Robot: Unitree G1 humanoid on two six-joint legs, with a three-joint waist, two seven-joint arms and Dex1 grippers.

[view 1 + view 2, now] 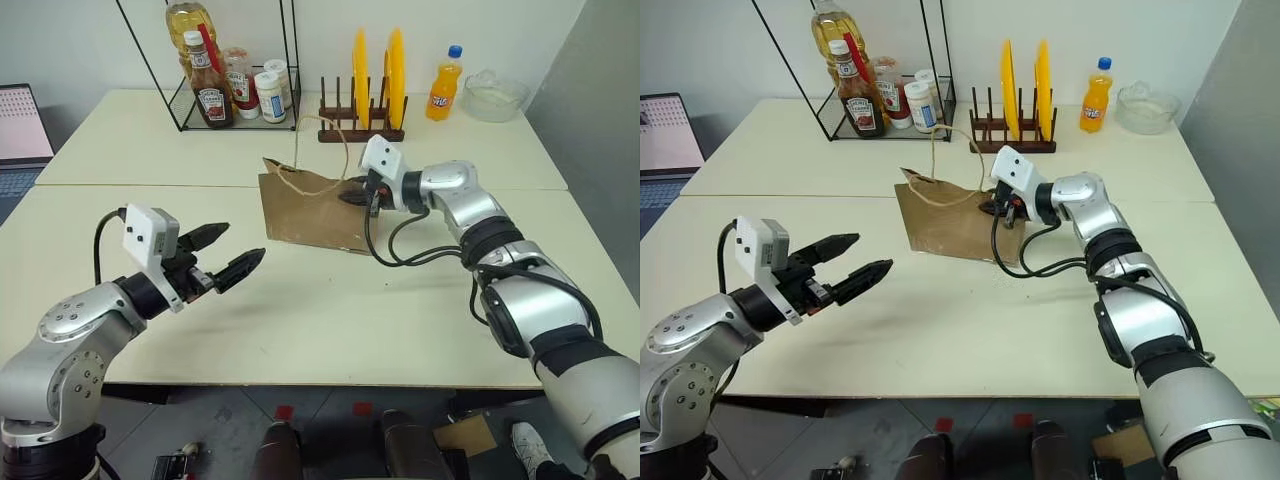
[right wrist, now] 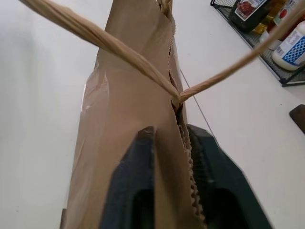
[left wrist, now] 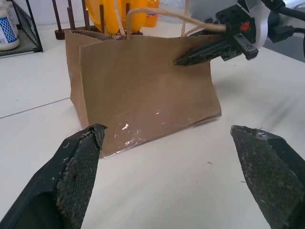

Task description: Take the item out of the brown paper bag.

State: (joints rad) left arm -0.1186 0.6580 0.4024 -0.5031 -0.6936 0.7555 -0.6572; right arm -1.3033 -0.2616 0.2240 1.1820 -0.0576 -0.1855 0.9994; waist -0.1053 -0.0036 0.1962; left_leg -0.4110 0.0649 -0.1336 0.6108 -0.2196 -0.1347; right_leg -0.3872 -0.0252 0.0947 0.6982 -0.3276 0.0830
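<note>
The brown paper bag [image 1: 310, 205] stands upright in the middle of the table, its cord handles [image 1: 335, 140] looping up. My right gripper [image 1: 350, 195] is at the bag's right top corner. In the right wrist view its two fingers [image 2: 138, 181] sit on either side of the paper rim [image 2: 167, 143], starting to open. My left gripper [image 1: 243, 242] hovers open over the table to the left of the bag, pointing at it, with nothing between its fingers [image 3: 78, 162]. The item is hidden.
At the back stand a wire rack [image 1: 235, 90] of sauce bottles, a wooden rack with yellow plates [image 1: 375, 80], an orange soda bottle [image 1: 444, 85] and a glass bowl [image 1: 495, 97]. A laptop [image 1: 20, 125] sits at far left.
</note>
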